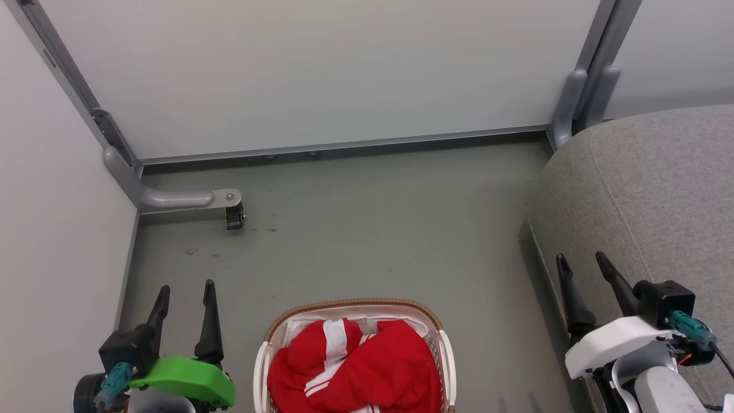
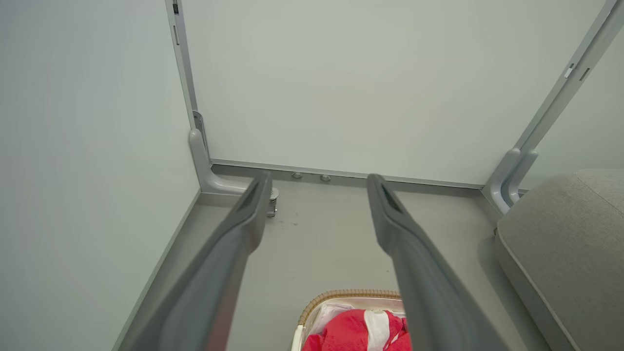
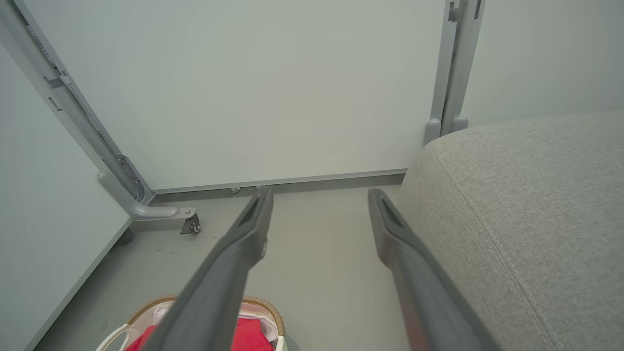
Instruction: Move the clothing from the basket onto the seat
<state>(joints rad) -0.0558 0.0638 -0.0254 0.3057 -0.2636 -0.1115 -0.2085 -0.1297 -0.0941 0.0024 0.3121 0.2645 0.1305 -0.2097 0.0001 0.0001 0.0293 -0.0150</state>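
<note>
I see the clothing [image 1: 355,367] heaped in the basket [image 1: 355,303] at bottom centre of the head frame, with the seat [image 1: 648,189] down the right side. My left gripper [image 1: 187,285] is at lower left and my right gripper [image 1: 581,257] at lower right beside the seat. Both are spread wide and hold nothing. A white sheet [image 1: 298,328] seems to line the basket.

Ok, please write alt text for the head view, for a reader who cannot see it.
Red, white-striped clothing lies in a cream basket on the grey floor at bottom centre. The left gripper and the right gripper, both open and empty, flank it; a grey seat stands at the right.
</note>
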